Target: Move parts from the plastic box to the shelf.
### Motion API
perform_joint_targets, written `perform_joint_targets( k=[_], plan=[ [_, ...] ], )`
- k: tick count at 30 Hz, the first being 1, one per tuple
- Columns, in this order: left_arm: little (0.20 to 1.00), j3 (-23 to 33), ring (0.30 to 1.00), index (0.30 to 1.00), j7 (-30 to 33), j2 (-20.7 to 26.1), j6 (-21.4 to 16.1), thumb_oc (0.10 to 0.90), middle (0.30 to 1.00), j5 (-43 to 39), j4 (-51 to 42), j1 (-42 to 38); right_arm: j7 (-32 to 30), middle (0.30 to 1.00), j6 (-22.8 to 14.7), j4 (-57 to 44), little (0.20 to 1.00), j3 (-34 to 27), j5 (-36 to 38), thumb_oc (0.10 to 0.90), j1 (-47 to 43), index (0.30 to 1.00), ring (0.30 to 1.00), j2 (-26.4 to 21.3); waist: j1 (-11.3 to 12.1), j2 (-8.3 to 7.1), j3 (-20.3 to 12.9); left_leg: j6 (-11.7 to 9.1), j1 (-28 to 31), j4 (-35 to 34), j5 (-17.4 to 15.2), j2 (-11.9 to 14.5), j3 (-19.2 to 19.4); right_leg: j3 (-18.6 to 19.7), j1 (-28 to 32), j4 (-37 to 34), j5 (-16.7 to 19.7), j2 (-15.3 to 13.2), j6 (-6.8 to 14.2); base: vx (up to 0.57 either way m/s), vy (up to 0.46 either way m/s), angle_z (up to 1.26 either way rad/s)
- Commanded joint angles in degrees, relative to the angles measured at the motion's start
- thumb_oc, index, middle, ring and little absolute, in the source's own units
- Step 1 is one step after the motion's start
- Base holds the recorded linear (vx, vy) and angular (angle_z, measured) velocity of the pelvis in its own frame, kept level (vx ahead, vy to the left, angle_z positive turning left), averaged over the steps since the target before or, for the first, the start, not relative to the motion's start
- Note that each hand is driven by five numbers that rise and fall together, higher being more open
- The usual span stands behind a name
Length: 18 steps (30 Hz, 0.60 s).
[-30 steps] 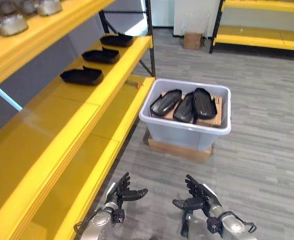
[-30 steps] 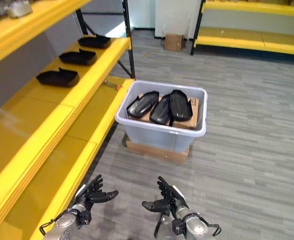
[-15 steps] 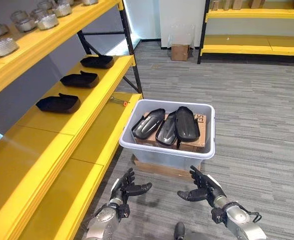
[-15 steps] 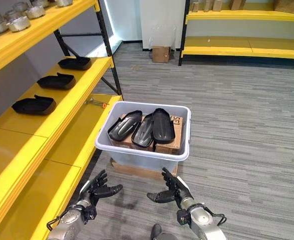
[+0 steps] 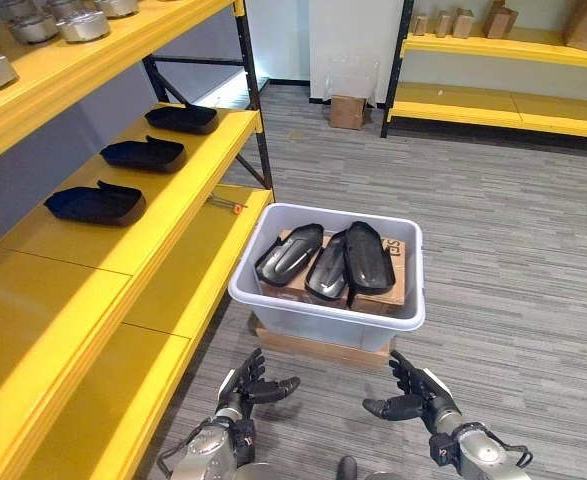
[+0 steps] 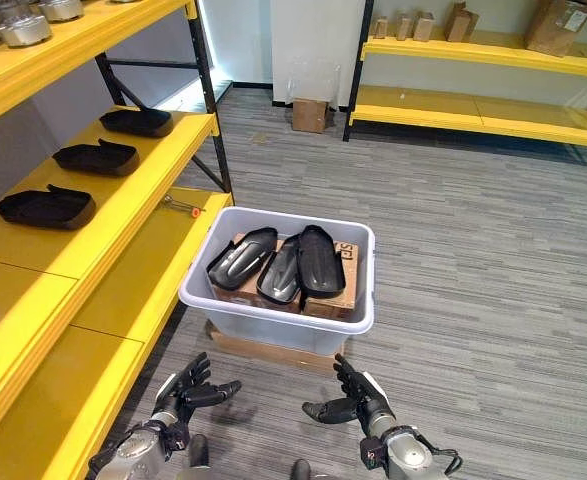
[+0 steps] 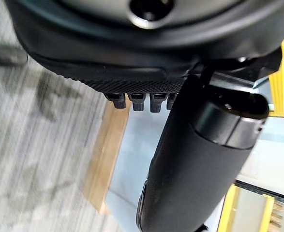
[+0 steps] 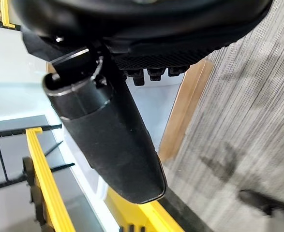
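Just short of the pale grey plastic box (image 5: 325,322), where three glossy black moulded parts (image 5: 325,262) are lying on cardboard, the left hand (image 5: 245,383) and right hand (image 5: 413,395) are hovering empty with fingers spread, so reaching in for a part looks next, before carrying it to the yellow shelf (image 5: 163,215) beside the box.

Both hands, the left hand (image 5: 241,388) and the right hand (image 5: 420,399), hang low and near with fingers spread, holding nothing, over bare floor (image 5: 513,260). Between them and the parts (image 5: 328,262) stands the near wall of the box (image 5: 318,322), which sits on a board (image 5: 318,348); the box top is open from above. To the left the yellow shelf (image 5: 153,250) runs near to far, its edge just beside the box. On its middle level three black parts (image 5: 95,203) lie far along, and the near stretch is bare. A black upright (image 5: 256,115) rises beyond the box's far left corner.
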Motion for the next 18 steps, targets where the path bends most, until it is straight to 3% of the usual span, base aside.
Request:
perform_joint_targets(
  k=[1, 3, 8, 13, 17, 18],
  plan=[
    [1.0, 0.74, 1.0, 1.0, -0.22, 2.37, -4.29, 0.9, 1.0, 0.52, -4.57, -3.14, 0.65, 1.0, -4.46, -6.2, 1.0, -1.14, 0.14, 0.9, -0.99, 1.0, 1.0, 1.48, 0.88, -3.15, -2.54, -0.73, -2.38, -0.28, 0.58, -1.31, 0.43, 0.58, 2.55, 0.15, -3.26, -8.49, 5.4, 0.13, 0.231, -0.17],
    [1.0, 0.65, 1.0, 1.0, -0.28, 2.7, -4.31, 0.9, 1.0, 0.51, -4.82, -3.23, 0.67, 1.0, -4.34, -6.28, 1.0, -1.22, 0.23, 0.9, -0.98, 1.0, 1.0, 1.8, 0.95, -3.49, -2.61, -0.29, -2.11, 0.03, 0.16, -1.83, 0.72, 0.86, 2.66, 0.34, -3.18, -9.23, 5.61, 0.08, 0.15, 0.0],
    [1.0, 0.2, 1.0, 1.0, 0.07, 4.51, -4.31, 0.9, 1.0, 0.93, -5.71, -4.02, 0.98, 1.0, -3.64, -6.37, 1.0, -0.66, -0.89, 0.9, -2.04, 1.0, 1.0, 3.39, 1.36, -5.23, -3.92, 3.48, -1.47, 0.57, -4.22, -7.1, 3.16, 2.23, 1.13, 3.17, -1.03, -15.15, 9.21, 0.12, 0.298, -0.06],
    [1.0, 0.63, 1.0, 1.0, 0.92, 5.06, -4.44, 0.9, 1.0, 1.04, -6.12, -3.77, 0.74, 1.0, -3.65, -6.76, 1.0, 0.46, -2.53, 0.9, -3.41, 1.0, 1.0, 4.12, 1.95, -5.67, -4.64, 6.16, -1.16, -0.28, -6.23, -11.3, 3.05, 3.36, -1.0, 6.11, 2.33, -18.66, 11.3, 0.07, 0.231, -0.15],
    [1.0, 1.0, 1.0, 1.0, 1.33, 5.45, -4.36, 0.9, 1.0, 1.2, -6.26, -3.59, 0.74, 1.0, -3.55, -7.1, 1.0, 1.31, -2.91, 0.9, -4.11, 1.0, 1.0, 4.77, 2.1, -5.73, -4.37, 8.7, -0.5, -0.28, -8.45, -14.88, 1.91, 6.05, -4.85, 13.49, 5.47, -20.37, 11.47, 0.07, 0.284, -0.02],
    [1.0, 1.04, 1.0, 1.0, 1.37, 5.56, -4.09, 0.9, 1.0, 1.83, -6.44, -3.42, 1.0, 1.0, -3.38, -6.95, 1.0, 1.79, -3.31, 0.9, -3.8, 1.0, 1.0, 4.99, 1.7, -5.36, -3.56, 10.23, 0.34, -0.28, -9.2, -16.64, 0.6, 7.81, -7.52, 20.64, 9.27, -20.55, 10.67, 0.05, 0.268, -0.02]
  ],
)
